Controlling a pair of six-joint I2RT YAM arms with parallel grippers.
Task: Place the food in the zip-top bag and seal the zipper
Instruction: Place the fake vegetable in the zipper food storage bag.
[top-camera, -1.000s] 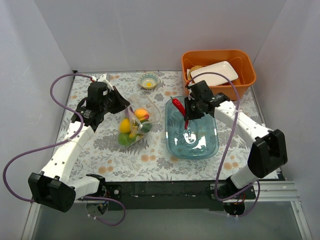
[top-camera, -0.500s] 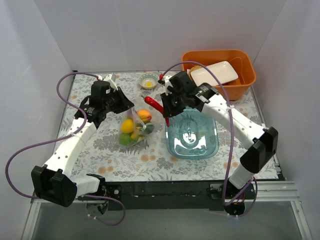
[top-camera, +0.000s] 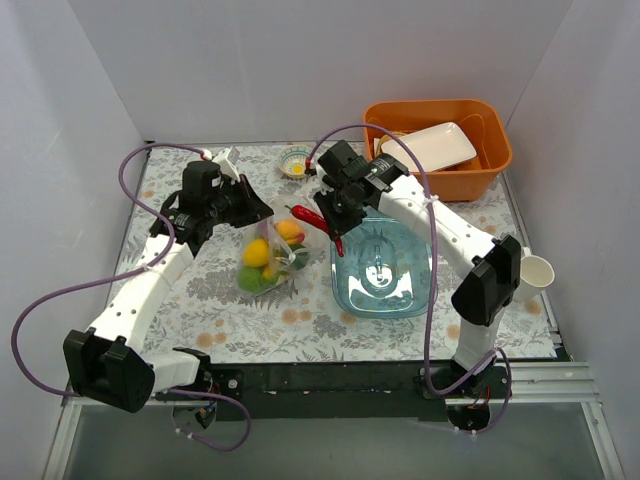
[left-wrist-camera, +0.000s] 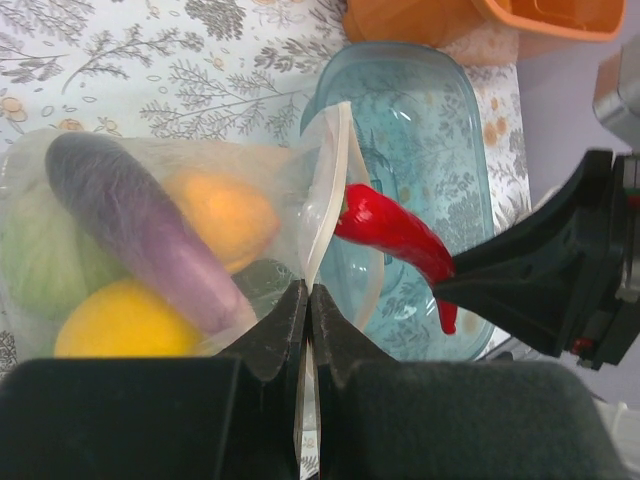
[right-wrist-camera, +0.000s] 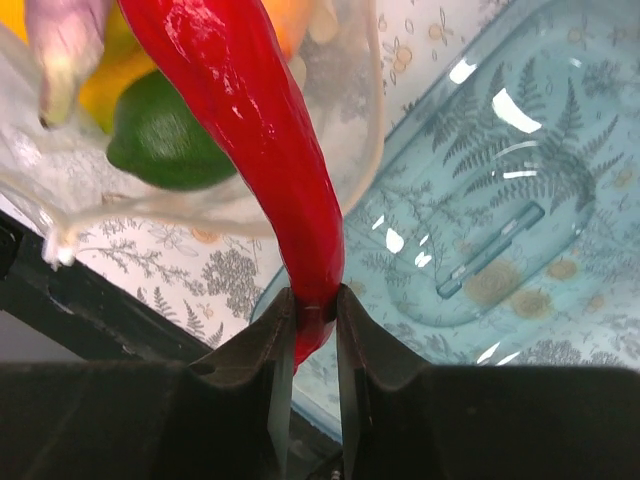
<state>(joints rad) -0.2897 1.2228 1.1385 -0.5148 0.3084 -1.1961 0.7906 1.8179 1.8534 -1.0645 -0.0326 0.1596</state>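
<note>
The clear zip-top bag (top-camera: 268, 255) lies left of the blue tray and holds a purple eggplant (left-wrist-camera: 130, 235), an orange fruit (left-wrist-camera: 222, 212), a yellow lemon (left-wrist-camera: 120, 322), a round green fruit (left-wrist-camera: 30, 262) and a lime (right-wrist-camera: 165, 140). My left gripper (left-wrist-camera: 307, 292) is shut on the bag's whitish zipper strip (left-wrist-camera: 328, 190) and holds the mouth up and open. My right gripper (right-wrist-camera: 312, 300) is shut on the red chilli (right-wrist-camera: 260, 120), whose stem end is at the bag's mouth (top-camera: 312, 218).
The blue-tinted tray (top-camera: 385, 268) sits right of the bag with nothing in it. An orange bin (top-camera: 438, 145) with a white plate stands at the back right. A small bowl (top-camera: 296, 163) sits at the back. A white mug (top-camera: 537, 270) stands at the right edge.
My right gripper has carried the chilli left from over the blue tray to the bag's mouth. My left gripper has kept its hold on the bag's edge, shifted slightly.
</note>
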